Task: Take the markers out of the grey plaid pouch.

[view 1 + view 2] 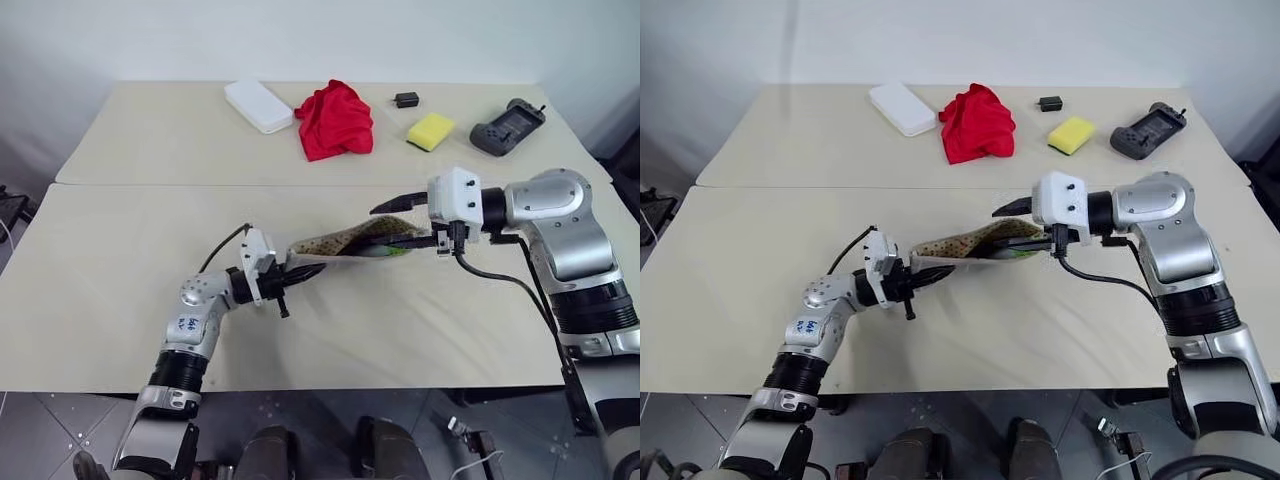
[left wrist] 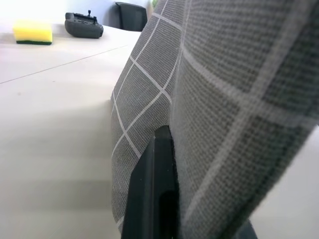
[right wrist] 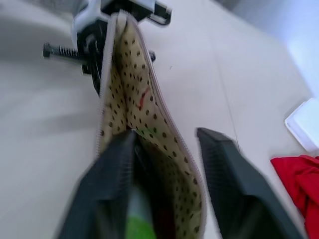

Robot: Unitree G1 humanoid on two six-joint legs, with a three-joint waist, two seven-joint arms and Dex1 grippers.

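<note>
The grey plaid pouch (image 1: pixel 340 243) hangs lifted between my two grippers over the front table, its tan dotted lining (image 3: pixel 124 89) showing at the open mouth. My left gripper (image 1: pixel 285 275) is shut on the pouch's closed end, with one finger (image 2: pixel 154 189) pressed against the plaid fabric (image 2: pixel 224 99). My right gripper (image 1: pixel 385 225) is open at the mouth. One of its fingers (image 3: pixel 109 179) reaches inside the pouch, and the other (image 3: pixel 224 169) stays outside above the zipper edge. A blurred green and dark shape (image 3: pixel 139 224) lies deep inside. I cannot make out the markers.
On the far table lie a white box (image 1: pixel 258 105), a red cloth (image 1: pixel 335 120), a small black block (image 1: pixel 406 99), a yellow sponge (image 1: pixel 430 130) and a dark handheld controller (image 1: pixel 507 127). A seam (image 1: pixel 150 184) separates the two tables.
</note>
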